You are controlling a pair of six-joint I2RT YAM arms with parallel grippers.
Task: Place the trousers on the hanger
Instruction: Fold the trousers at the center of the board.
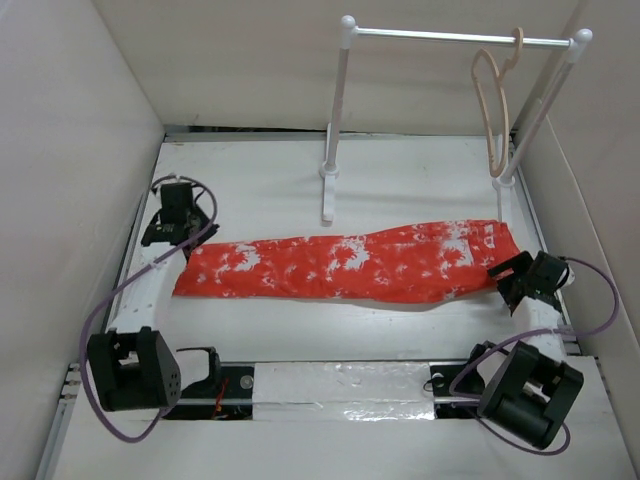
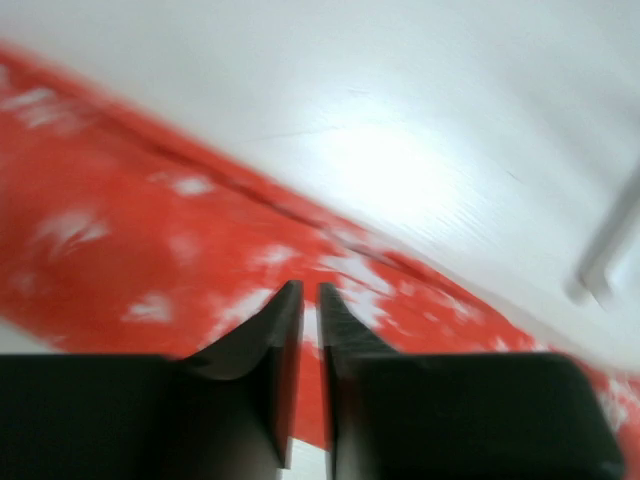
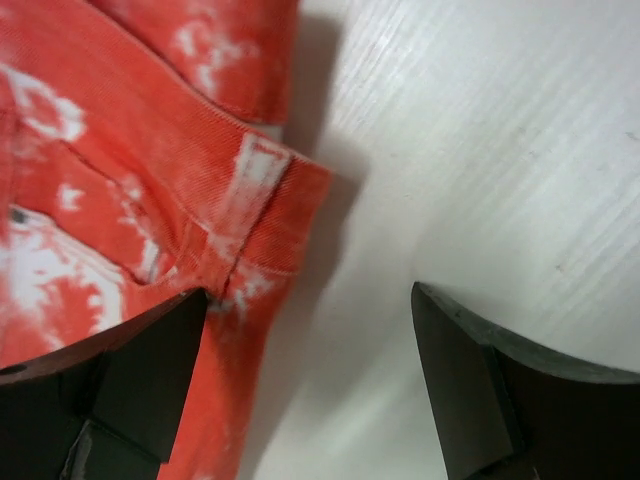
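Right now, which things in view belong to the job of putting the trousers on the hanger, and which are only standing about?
For the job:
- the trousers, spread flat
- the hanger, hanging at far right

Only standing about:
- the white rail stand, which holds the hanger
- the table under everything

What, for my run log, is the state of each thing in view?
trousers: lying flat, stretched out lengthwise on the table, not on the hanger.
hanger: hooked on the rail stand, bare.
rail stand: upright at the back.
left claw: closed to a sliver, empty, over the trousers.
right claw: open at the waistband corner, gripping nothing.
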